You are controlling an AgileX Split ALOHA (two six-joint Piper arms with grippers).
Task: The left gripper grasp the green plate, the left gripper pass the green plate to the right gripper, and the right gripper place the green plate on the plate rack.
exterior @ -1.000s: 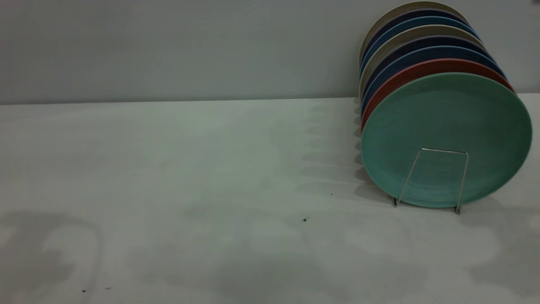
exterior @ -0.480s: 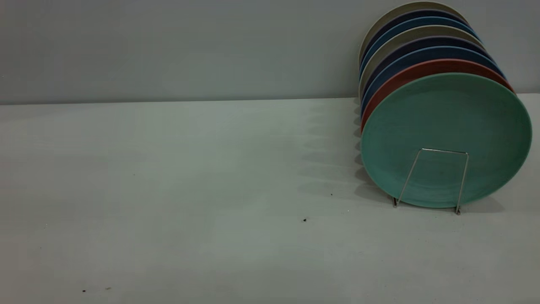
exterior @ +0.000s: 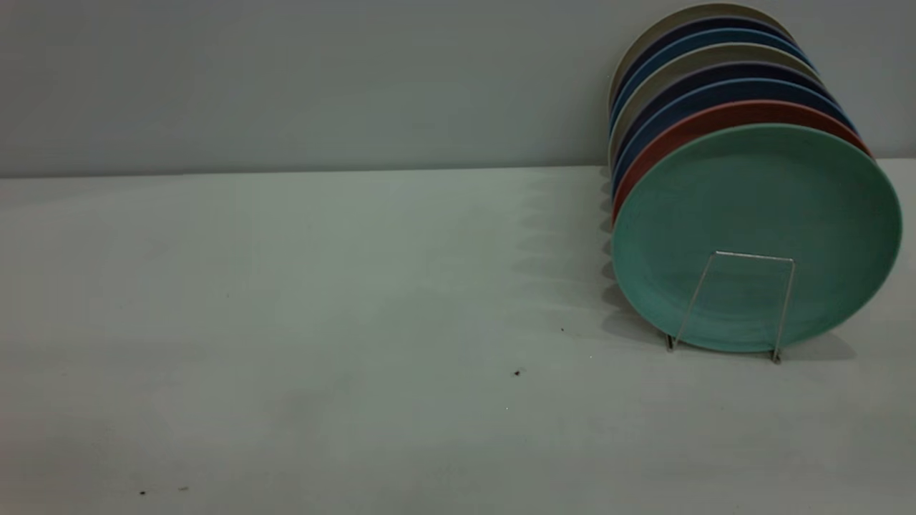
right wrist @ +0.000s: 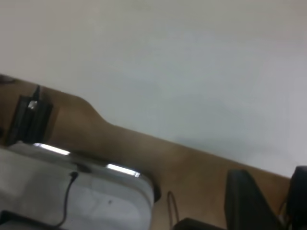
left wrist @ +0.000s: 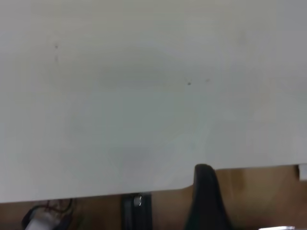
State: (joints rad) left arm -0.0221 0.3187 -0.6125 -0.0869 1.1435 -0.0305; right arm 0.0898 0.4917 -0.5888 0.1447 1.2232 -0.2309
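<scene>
The green plate (exterior: pixel 756 236) stands upright at the front of the plate rack (exterior: pixel 748 304), leaning on a salmon-pink plate behind it. The rack's front wire loop crosses the plate's lower face. Neither gripper shows in the exterior view. Part of my left gripper (left wrist: pixel 204 201) shows as a black shape in the left wrist view, over the table's edge (left wrist: pixel 96 194), holding nothing that I can see. My right gripper (right wrist: pixel 273 196) is off the table beyond its edge (right wrist: pixel 144 134), over a brown floor. Its two black fingers (right wrist: pixel 247 199) stand apart and empty.
Behind the green plate, the salmon-pink plate (exterior: pixel 687 132) and several blue, dark and beige plates fill the rack toward the back wall. The white table (exterior: pixel 322 322) stretches left of the rack. A white device with a cable (right wrist: pixel 72 196) lies below the table edge.
The arm shadows on the front of the table one second ago are gone. The green plate and the rack have not moved.
</scene>
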